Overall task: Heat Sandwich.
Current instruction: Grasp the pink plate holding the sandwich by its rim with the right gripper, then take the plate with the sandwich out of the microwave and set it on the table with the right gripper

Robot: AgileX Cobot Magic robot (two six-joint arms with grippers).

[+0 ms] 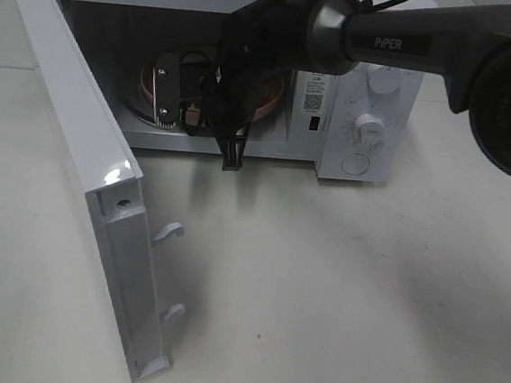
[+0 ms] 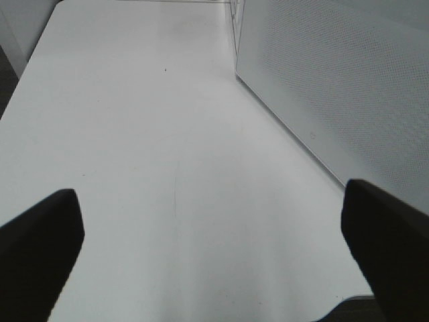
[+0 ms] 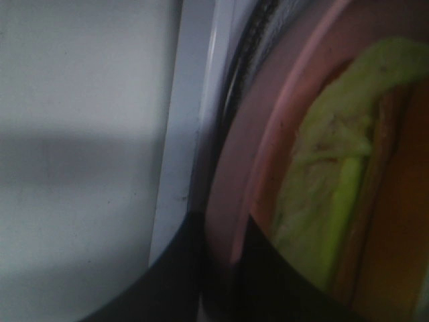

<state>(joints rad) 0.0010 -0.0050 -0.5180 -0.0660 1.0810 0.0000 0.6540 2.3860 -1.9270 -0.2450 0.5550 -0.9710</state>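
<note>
The sandwich [image 3: 335, 201], yellow-orange bread with a pale green layer, lies on a round pink plate [image 3: 268, 134] inside the open white microwave [image 1: 371, 121]. My right gripper [image 3: 221, 265] has reached into the microwave's mouth, and its dark fingers [image 3: 281, 288] sit on either side of the plate's rim, shut on it. From the high camera the right gripper [image 1: 210, 115] covers most of the plate [image 1: 148, 86], and the sandwich cannot be made out there. My left gripper [image 2: 214, 248] hangs open over bare table, holding nothing.
The microwave door [image 1: 88, 139] stands wide open and juts towards the table's front left, with two latch hooks [image 1: 170, 230] on its edge. A perforated white panel [image 2: 335, 87] stands close beside the left gripper. White table [image 1: 336, 299] spreads in front of the microwave.
</note>
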